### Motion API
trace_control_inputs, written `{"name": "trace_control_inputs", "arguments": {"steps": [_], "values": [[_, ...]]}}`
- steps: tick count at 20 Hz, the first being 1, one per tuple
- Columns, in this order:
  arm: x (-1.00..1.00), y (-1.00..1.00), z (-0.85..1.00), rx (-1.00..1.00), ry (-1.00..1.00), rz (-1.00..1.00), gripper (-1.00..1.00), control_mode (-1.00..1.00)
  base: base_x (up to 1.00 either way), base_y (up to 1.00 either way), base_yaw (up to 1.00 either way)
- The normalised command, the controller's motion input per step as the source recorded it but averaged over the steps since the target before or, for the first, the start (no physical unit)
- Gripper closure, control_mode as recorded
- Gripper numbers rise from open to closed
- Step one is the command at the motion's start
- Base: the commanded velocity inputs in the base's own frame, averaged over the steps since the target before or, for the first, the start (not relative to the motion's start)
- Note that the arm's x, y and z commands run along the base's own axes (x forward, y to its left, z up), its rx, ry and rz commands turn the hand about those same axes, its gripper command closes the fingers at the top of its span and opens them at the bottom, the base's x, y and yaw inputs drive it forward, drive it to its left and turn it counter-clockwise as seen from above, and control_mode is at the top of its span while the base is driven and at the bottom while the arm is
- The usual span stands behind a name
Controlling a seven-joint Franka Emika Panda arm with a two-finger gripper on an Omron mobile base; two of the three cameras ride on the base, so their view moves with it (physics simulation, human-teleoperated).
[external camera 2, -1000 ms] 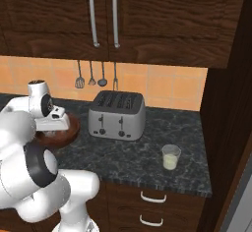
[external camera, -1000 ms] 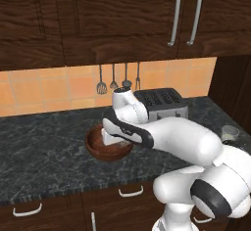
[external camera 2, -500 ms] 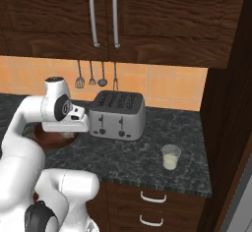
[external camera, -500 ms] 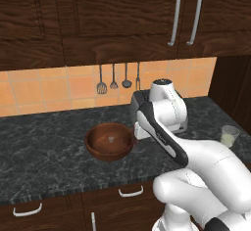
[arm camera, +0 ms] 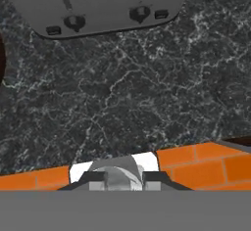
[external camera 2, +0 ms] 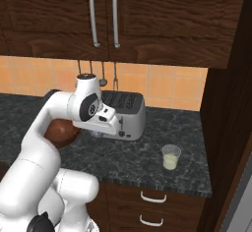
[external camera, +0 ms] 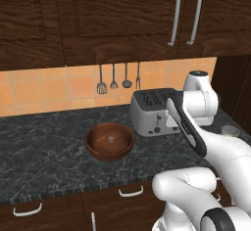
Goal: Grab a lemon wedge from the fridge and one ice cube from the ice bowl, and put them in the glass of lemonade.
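The gripper is shut tight on what looks like a pale ice cube, above the counter in front of the toaster, between the ice bowl and the glass of lemonade, so dropping it in is left.

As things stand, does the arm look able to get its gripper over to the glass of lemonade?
Probably yes. The gripper hangs over bare counter in front of the toaster, and the glass of lemonade stands alone further right with nothing between them. The side wall beside the glass could crowd the approach.
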Motion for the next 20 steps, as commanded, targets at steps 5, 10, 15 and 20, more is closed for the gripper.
{"name": "trace_control_inputs", "arguments": {"steps": [5, 10, 15, 20], "values": [[0.14, -1.0, 0.05, 0.02, 0.0, -0.25, 1.0, -1.0, 0.0, 0.0, 0.0], [0.03, -1.0, -0.24, 0.13, -0.03, -0.18, 1.0, -1.0, 0.0, 0.0, 0.0], [0.1, -1.0, -0.08, 0.09, -0.01, -0.12, 1.0, -1.0, 0.0, 0.0, 0.0], [0.41, -0.5, 0.16, -0.1, 0.16, -0.03, 1.0, -1.0, 0.0, 0.0, 0.0]]}}
